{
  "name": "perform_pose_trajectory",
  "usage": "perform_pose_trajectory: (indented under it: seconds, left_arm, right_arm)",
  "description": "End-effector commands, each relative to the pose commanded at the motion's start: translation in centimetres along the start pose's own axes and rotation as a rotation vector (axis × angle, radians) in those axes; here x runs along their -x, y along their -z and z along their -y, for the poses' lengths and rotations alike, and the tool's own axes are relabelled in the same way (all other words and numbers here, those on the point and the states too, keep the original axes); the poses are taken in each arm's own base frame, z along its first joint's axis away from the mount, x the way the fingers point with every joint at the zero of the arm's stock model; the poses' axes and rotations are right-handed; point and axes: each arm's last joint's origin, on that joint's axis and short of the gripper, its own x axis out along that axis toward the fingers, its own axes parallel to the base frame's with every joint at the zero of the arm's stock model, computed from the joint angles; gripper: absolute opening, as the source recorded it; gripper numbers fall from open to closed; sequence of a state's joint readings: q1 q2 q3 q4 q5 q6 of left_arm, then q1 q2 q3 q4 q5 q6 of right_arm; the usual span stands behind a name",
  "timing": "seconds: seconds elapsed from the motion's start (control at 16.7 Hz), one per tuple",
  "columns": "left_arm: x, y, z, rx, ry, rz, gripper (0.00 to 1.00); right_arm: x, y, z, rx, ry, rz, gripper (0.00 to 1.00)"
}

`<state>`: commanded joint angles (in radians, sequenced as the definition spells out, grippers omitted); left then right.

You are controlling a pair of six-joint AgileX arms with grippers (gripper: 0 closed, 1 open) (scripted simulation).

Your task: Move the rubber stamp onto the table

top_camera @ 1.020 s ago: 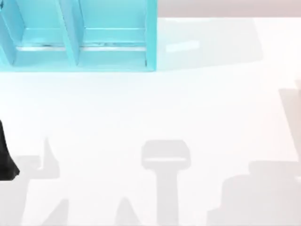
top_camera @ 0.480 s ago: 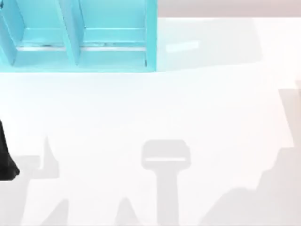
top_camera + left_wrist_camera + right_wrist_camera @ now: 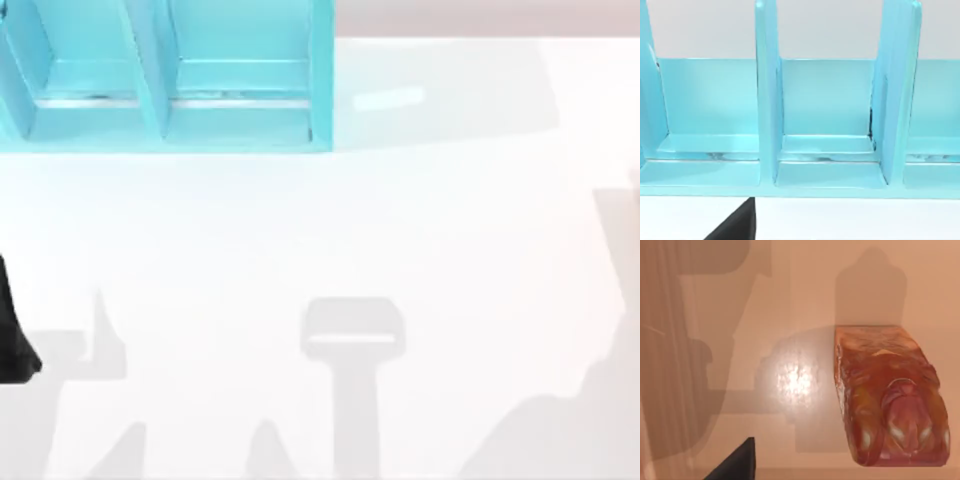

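The rubber stamp (image 3: 890, 400) lies close under the right wrist camera, toward four o'clock in that view, on a glossy surface. A good grasp would centre the right gripper over the block before closing. Whether either arm's jaws are spread or pressed together cannot be told. The left arm (image 3: 12, 335) sits parked at nine o'clock on the table (image 3: 400, 230), facing the teal shelf (image 3: 767, 100).

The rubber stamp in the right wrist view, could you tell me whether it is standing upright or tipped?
Upright, it seems: the rubber stamp is seen from above, its rounded knob facing the camera, resting on the table.
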<state>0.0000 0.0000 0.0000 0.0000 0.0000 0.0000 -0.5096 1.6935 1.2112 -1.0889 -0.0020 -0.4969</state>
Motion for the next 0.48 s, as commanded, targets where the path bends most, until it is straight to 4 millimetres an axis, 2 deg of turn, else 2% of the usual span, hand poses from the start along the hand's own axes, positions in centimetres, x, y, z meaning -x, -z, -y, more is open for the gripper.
perform_pose_trajectory:
  seconds: [0.36,0.48]
  left_arm:
    - [0.0,0.0,0.0,0.000,0.000,0.000,1.00]
    - [0.0,0.0,0.0,0.000,0.000,0.000,1.00]
  right_arm:
    - [-5.7,-0.1,0.1,0.000,0.003,0.005,1.00]
    - [-6.9,-0.1,0.1,0.000,0.000,0.000,1.00]
